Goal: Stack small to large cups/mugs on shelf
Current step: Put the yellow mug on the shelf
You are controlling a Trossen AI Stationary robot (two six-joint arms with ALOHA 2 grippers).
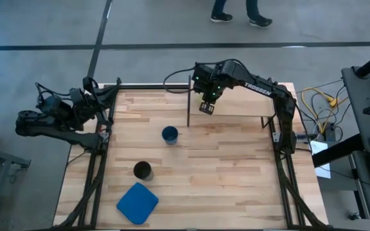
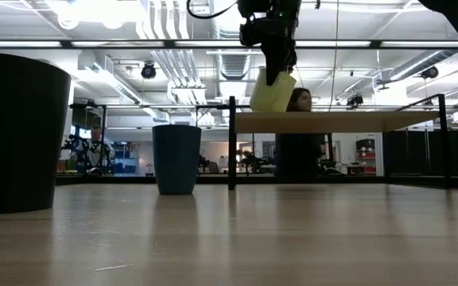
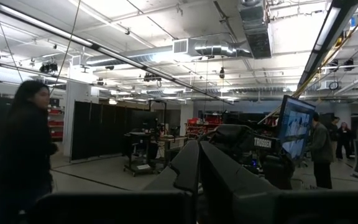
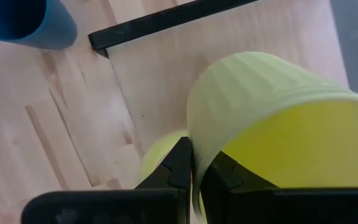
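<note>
Upper centre of the low view: we see the right hand [image 1: 207, 106] clamped on the yellow mug's [image 2: 273, 91] rim, apparently hanging just above the shelf [image 2: 332, 121]; left hand's fingers unreadable.

Both arms were black throughout, built of rounded, chunky segments joined at thick cylindrical joints. The right arm [image 1: 255, 83] carried white block lettering along its forearm link, and small green lights glowed near its wrist at about 9 o'clock from the lettering. A thin black cable looped off that wrist housing. The left arm [image 1: 56, 115], at the table's 9 o'clock edge, showed loose black cabling bunched around its joints. The right gripper [image 4: 194, 168] had two flat, matte black fingers [image 4: 173, 171] with angular, bevelled tips.
</note>
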